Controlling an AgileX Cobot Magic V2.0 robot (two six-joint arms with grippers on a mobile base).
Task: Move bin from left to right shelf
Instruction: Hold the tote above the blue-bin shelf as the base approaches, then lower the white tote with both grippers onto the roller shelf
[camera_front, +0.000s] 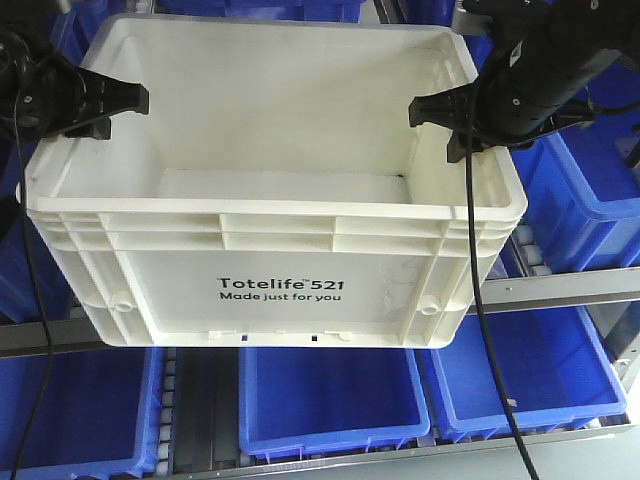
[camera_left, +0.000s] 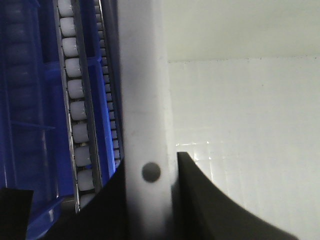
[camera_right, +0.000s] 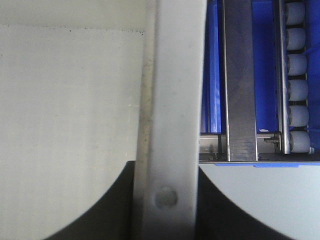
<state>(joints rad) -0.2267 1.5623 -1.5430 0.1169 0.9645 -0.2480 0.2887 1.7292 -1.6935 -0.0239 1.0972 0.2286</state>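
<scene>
Exterior front-facing view: one large white plastic bin (camera_front: 280, 200), rectangular with smooth walls and a ribbed rim, is held in front of a grey metal rail (camera_front: 570, 287) above three glossy blue bins (camera_front: 330, 395). The black left gripper (camera_front: 122, 112) and right gripper (camera_front: 433, 130) each clamp one side rim.

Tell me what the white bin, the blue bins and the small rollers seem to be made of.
White bin: moulded plastic, matte, judging by its ribbed rim and one-piece walls. Blue bins: glossier plastic, with soft highlights. Rollers: probably smooth white plastic. Strip beside them: grey metal, dull brushed sheen.
</scene>
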